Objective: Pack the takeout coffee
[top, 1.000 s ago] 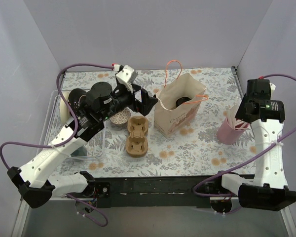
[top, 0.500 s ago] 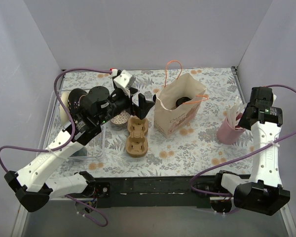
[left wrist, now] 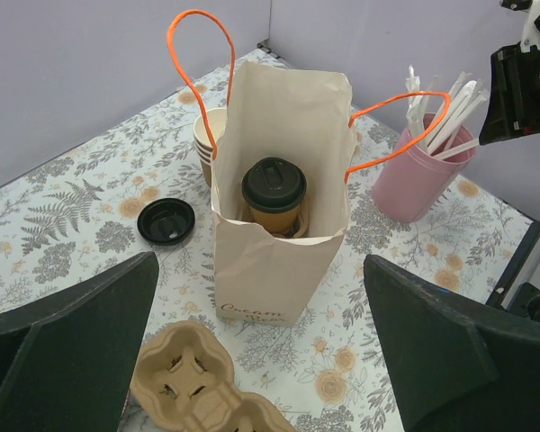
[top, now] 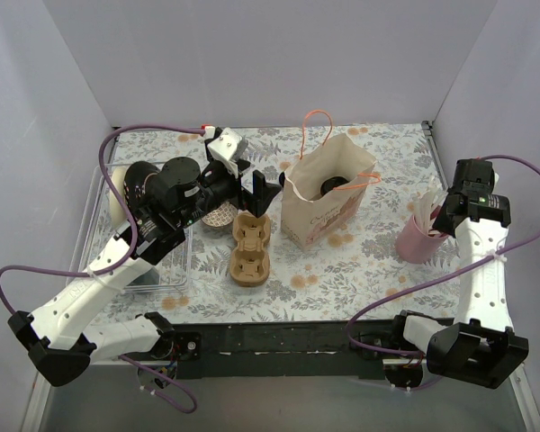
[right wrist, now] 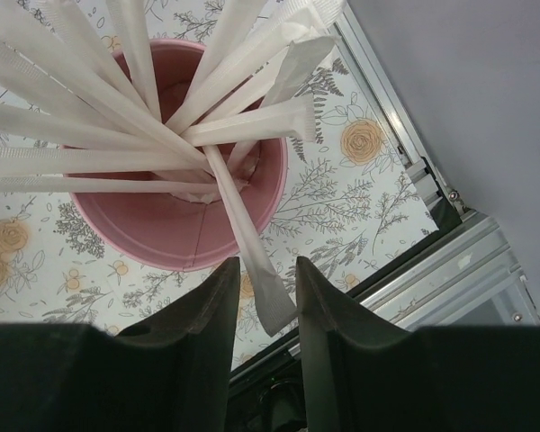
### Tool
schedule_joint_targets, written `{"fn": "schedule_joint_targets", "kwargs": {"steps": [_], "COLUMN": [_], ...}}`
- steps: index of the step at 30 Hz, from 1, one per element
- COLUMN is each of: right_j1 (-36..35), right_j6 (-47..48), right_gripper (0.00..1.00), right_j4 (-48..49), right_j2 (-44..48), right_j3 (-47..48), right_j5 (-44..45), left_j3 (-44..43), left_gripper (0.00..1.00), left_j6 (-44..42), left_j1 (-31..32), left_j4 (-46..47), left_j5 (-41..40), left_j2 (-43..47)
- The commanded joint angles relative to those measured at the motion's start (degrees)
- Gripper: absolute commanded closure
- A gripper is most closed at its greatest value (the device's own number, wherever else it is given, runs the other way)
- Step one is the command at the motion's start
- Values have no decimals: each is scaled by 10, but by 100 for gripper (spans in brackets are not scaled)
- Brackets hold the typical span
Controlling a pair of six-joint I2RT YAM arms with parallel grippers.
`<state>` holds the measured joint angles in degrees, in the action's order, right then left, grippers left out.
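Tan takeout coffee [left wrist: 274, 200], upright in bag [left wrist: 270, 270]

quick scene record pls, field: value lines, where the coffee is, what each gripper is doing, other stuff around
coffee cup: upright inside the paper bag, black lid on
paper bag: standing open, orange handles up
left gripper: open, empty, facing the bag
right gripper: jaws either side of one wrapped straw from the pink cup; grip unclear
cup carrier: empty, next to the bag
loose lid: lying flat beside the bag
spare cups: stacked, lidless, behind the bag
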<state>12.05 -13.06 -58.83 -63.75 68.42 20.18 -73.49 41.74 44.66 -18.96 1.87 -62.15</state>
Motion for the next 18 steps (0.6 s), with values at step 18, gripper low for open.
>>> {"fn": "schedule_joint_targets", "kwargs": {"steps": [18], "right_j1": [3], "right_j6": [55], "right_gripper": [94], "right_j4": [-42], "right_j2": [19], "right_j3": [101], "right_j5": [-1], "left_j3": [-3], "left_gripper": [2], "left_j6": [-12], "left_j1": [-3], "left_j4": [-3], "left_j5": [7], "left_j2": [12]}}
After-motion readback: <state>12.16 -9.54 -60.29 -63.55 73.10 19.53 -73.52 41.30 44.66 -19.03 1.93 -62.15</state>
